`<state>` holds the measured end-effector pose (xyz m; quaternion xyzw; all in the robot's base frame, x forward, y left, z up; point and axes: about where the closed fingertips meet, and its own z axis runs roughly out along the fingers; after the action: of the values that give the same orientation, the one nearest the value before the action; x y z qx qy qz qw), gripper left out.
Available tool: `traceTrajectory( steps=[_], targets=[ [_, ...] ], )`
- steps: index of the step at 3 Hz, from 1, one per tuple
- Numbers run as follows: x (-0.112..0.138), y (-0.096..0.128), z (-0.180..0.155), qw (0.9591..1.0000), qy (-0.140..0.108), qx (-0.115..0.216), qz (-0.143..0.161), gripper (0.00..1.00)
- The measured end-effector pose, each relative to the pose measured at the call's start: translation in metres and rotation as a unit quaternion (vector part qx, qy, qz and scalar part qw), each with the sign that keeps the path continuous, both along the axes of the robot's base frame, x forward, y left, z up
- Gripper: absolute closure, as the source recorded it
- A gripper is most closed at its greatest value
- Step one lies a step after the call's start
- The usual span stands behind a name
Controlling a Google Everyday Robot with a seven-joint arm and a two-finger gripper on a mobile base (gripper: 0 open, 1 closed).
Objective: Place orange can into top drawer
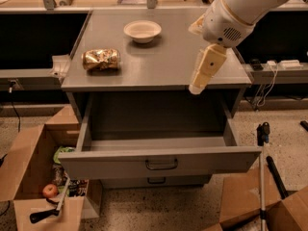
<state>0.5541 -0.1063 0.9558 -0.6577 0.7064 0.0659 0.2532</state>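
1. The crumpled, shiny orange-gold metal can (pixel 101 59) lies on its side at the left of the grey metal desk (pixel 168 57), left of centre in the frame.
2. A white round bowl (pixel 142 31) sits further back on the desk, apart from the can.
3. The wide grey metal top drawer (pixel 106 165) stands pulled out under the desk, curved wire handle (pixel 161 164) at its front.
4. The cream-coloured gripper (pixel 196 86) points down over the desk's right front edge, well apart from the can; it is fully open.
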Motion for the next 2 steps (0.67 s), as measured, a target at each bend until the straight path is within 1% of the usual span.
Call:
traceTrajectory(
  steps=[1, 2],
  targets=[
    [0.0, 0.0, 0.0, 1.0, 0.0, 0.0, 0.0, 0.0],
    [0.037, 0.024, -0.002, 0.9995, -0.011, 0.029, 0.005, 0.0]
  ],
)
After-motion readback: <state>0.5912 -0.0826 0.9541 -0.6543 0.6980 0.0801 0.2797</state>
